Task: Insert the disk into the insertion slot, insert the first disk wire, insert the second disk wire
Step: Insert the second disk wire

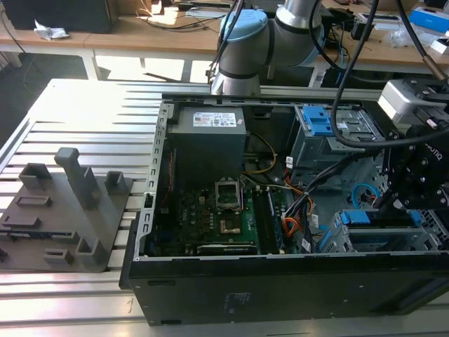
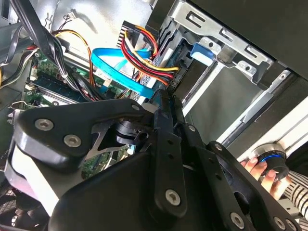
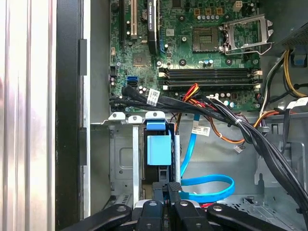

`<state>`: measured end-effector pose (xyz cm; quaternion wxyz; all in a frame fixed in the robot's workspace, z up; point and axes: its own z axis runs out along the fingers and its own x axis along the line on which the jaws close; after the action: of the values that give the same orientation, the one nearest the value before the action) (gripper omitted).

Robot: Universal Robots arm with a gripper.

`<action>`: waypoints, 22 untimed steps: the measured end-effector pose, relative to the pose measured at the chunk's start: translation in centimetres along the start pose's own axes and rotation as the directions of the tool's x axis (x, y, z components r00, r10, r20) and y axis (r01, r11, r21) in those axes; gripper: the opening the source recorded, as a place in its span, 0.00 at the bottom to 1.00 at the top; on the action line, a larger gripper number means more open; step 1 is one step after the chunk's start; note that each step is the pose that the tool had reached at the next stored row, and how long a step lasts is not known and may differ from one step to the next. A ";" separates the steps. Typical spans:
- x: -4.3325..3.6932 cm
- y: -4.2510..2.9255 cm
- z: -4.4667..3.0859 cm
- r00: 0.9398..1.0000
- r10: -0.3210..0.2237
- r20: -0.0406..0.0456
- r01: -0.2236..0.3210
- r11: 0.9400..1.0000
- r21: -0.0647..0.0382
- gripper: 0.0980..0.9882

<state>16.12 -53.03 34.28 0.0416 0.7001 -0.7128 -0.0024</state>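
In the exterior view my arm (image 1: 280, 28) reaches over the open computer case (image 1: 280, 288). The disk (image 1: 368, 217) sits under its far end, inside the grey slot cage (image 1: 433, 232).

In the second wrist view my gripper (image 2: 163, 103) has its fingers nearly together with something thin between them. The light-blue cable (image 2: 110, 72) and the orange-red wires (image 2: 144, 57) lie just ahead of the tips. A person's hand (image 2: 262, 168) rests on a button behind my tool.

In the first wrist view the disk stands edge-on right in front of my closed fingertips (image 3: 163, 188), and the blue cable loops beside them.

I judge that I am seating the disk; both wires look unplugged. Finishing calls for a straight push, clear of that loop.
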 end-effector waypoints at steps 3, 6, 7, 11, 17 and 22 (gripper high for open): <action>-0.01 -0.01 0.16 1.000 0.000 -0.006 0.000 1.000 0.000 0.07; -0.02 -0.02 0.33 1.000 0.000 -0.007 0.000 1.000 0.000 0.07; -0.02 -0.02 0.36 1.000 0.000 -0.007 0.000 1.000 0.000 0.07; -0.02 -0.02 0.39 1.000 0.000 -0.007 0.000 1.000 0.000 0.07; -0.01 -0.01 0.20 1.000 0.000 -0.007 0.000 1.000 0.000 0.15; 0.11 0.11 -1.83 1.000 0.000 -0.007 0.000 1.000 0.000 0.15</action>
<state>16.12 -53.03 36.12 0.0441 0.7000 -0.7128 0.0001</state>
